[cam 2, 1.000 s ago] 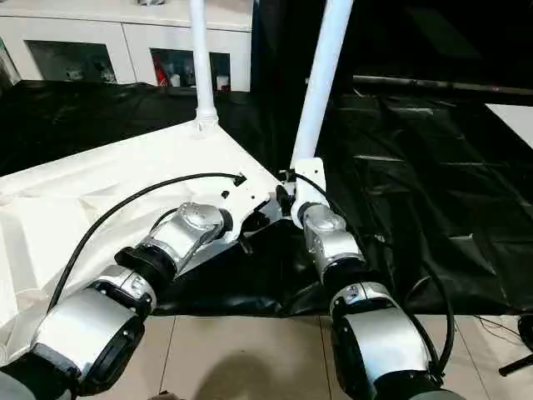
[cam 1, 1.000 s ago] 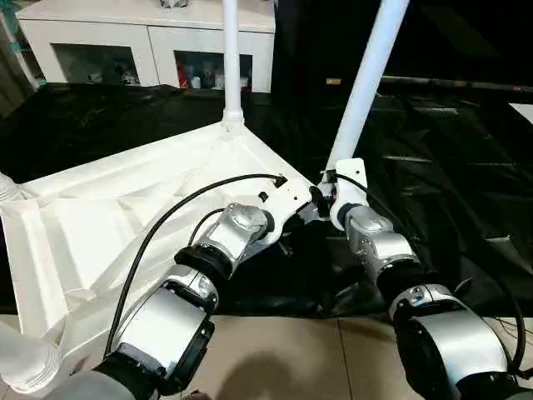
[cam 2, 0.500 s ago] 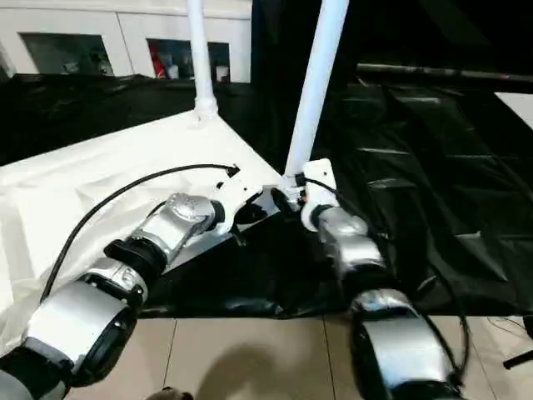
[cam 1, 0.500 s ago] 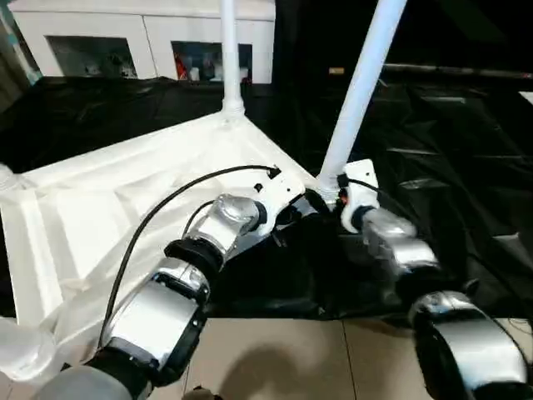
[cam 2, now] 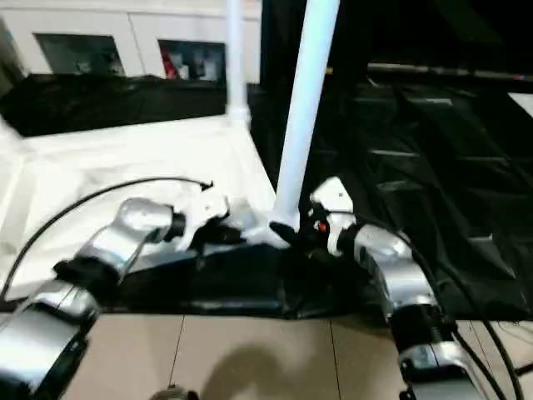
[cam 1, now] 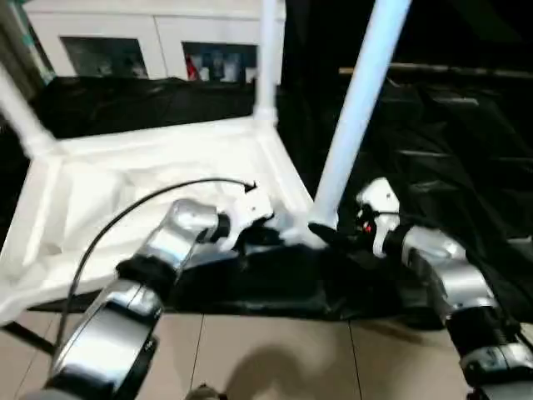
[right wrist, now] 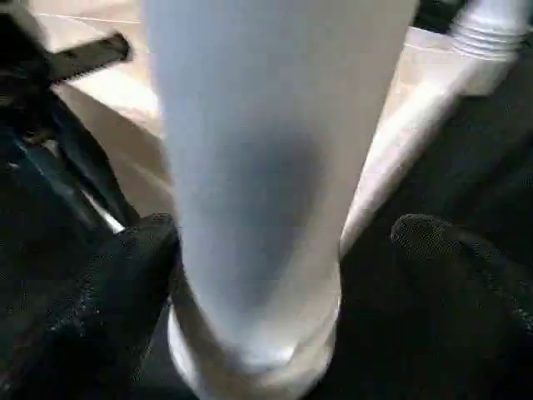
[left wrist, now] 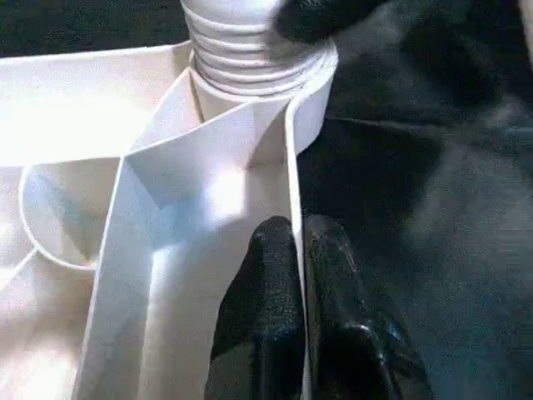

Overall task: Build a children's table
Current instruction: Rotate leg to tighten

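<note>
Standing legs (cam 1: 358, 108) (white, tubular)

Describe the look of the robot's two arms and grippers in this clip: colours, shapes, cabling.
Both forearms are built of rounded silver metal segments joined by black rings. Each wrist carries a white housing; the right one shows a small red spot. A thin black cable arches over the left arm. The left gripper and right gripper have matte black, rounded fingers.
</note>
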`<state>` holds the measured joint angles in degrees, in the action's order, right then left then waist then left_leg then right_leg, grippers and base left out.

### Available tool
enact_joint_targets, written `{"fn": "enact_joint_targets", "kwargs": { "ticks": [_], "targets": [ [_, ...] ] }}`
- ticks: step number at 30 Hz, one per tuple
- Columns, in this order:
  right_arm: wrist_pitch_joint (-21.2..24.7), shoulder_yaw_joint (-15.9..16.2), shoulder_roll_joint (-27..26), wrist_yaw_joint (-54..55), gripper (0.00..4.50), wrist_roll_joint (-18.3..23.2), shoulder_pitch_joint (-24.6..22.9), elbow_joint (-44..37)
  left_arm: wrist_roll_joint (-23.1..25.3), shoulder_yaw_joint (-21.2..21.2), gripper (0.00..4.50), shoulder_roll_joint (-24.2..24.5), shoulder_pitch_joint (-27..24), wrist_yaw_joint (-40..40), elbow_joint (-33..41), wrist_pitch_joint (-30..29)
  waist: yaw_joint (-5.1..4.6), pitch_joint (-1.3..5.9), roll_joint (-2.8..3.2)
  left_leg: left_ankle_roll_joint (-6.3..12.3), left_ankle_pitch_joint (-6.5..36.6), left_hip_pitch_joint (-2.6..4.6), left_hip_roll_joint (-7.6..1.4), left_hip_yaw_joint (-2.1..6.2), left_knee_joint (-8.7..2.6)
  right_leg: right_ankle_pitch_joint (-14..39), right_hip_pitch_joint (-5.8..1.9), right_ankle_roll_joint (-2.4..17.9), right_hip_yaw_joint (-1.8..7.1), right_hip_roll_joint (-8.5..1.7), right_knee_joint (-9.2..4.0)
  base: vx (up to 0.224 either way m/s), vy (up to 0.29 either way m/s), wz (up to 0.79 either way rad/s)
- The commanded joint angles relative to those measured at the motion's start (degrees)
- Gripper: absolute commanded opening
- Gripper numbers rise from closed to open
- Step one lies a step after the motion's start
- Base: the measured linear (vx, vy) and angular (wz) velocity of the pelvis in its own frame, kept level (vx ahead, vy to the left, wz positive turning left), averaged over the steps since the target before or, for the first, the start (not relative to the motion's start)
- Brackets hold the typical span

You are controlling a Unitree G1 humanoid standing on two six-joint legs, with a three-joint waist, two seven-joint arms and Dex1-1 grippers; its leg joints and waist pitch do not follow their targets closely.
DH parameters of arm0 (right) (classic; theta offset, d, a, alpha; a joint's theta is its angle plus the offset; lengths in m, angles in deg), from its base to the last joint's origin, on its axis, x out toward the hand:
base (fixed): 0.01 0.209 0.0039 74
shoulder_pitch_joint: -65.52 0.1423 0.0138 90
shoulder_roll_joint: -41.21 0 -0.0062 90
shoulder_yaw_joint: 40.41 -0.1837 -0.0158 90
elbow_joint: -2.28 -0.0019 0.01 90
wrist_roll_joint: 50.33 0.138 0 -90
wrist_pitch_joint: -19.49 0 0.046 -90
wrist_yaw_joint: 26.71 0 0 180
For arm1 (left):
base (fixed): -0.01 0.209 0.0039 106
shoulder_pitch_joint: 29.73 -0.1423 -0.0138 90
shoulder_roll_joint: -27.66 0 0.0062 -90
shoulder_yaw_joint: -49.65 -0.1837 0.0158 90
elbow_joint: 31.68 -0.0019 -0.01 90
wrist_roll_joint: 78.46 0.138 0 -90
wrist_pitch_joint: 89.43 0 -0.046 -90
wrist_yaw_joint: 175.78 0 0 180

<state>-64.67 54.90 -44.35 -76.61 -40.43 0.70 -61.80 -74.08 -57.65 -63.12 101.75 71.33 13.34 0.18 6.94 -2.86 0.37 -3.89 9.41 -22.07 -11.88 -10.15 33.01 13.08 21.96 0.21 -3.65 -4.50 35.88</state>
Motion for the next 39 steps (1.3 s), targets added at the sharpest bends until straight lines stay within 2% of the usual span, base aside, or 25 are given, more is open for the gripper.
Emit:
{"fn": "enact_joint_targets", "kwargs": {
  "ticks": [1,9,16,21,22,24,27,30,39],
  "targets": [
    [1.3,0.3,1.2,-1.0,4.44,0.2,-0.7,-1.0,-2.3,-1.2,0.00,-0.6,-1.6,4.8,3.0,-0.8,-0.17,3.55,-0.50,3.54,9.2,1.22,-2.01,0.23,-3.54,0.3,-2.44,14.2,2.53,-3.94,-4.03,0.000,0.000,0.00],
    [1.9,2.2,2.2,-3.3,4.44,-0.6,-1.6,-2.4,-2.2,-0.6,0.00,1.3,-3.2,5.0,6.5,-1.8,-0.16,3.63,-0.84,3.50,7.7,1.06,-1.72,0.13,-3.33,-0.3,-2.53,13.4,2.53,-3.96,-3.92,0.000,0.000,0.00],
    [1.0,3.0,2.1,-3.5,4.44,-1.7,-1.0,-1.0,-2.3,-0.5,0.00,1.8,-4.2,5.2,9.4,-3.9,-0.33,3.79,-0.81,4.30,5.7,0.98,-1.66,0.14,-3.08,-3.3,-2.58,13.9,2.43,-3.81,-3.51,0.000,0.000,0.00],
    [0.5,3.5,1.8,-3.9,4.44,-1.7,-0.4,0.3,-2.4,-0.4,0.00,2.0,-4.5,5.0,10.0,-4.4,-0.27,3.80,-0.89,4.58,5.9,0.99,-1.58,0.07,-2.95,-3.1,-2.60,14.1,2.45,-3.79,-3.51,0.000,0.000,0.00],
    [0.5,3.5,1.8,-3.9,4.17,-1.7,-0.4,0.4,-2.4,-0.4,0.00,2.0,-4.5,5.0,10.0,-4.5,-0.27,3.84,-0.88,4.66,5.6,1.00,-1.58,0.07,-2.91,-3.5,-2.61,14.2,2.46,-3.78,-3.45,0.000,0.000,0.00],
    [0.4,3.4,1.4,-4.1,4.17,-1.5,-0.2,0.9,-2.4,-0.3,0.00,2.3,-4.8,5.0,10.7,-5.0,-0.26,3.89,-0.96,4.93,5.3,0.94,-1.58,0.09,-2.86,-4.0,-2.66,14.3,2.41,-3.82,-3.32,0.000,0.000,0.00],
    [0.0,3.3,1.3,-4.5,3.74,-1.7,0.2,1.5,-2.4,-0.3,0.00,2.6,-5.0,5.0,11.1,-5.4,-0.31,3.92,-0.94,5.12,4.9,0.94,-1.58,0.09,-2.79,-4.6,-2.63,14.6,2.39,-3.75,-3.23,0.000,0.000,0.00],
    [-0.4,3.5,1.2,-4.9,3.66,-1.7,0.4,2.1,-2.4,-0.2,0.00,2.9,-5.0,5.1,11.4,-5.7,-0.35,3.85,-1.03,5.04,5.6,0.94,-1.55,0.08,-2.80,-3.7,-2.65,14.6,2.37,-3.76,-3.29,0.000,0.000,0.00],
    [-1.1,3.3,0.5,-4.0,2.86,-1.9,0.5,4.3,-2.4,0.0,0.00,2.9,-5.3,4.6,11.7,-6.5,-0.41,3.85,-1.03,4.76,5.8,0.97,-1.58,0.11,-2.74,-2.9,-2.59,14.7,2.41,-3.77,-3.22,0.000,0.000,0.00]
  ]
}}
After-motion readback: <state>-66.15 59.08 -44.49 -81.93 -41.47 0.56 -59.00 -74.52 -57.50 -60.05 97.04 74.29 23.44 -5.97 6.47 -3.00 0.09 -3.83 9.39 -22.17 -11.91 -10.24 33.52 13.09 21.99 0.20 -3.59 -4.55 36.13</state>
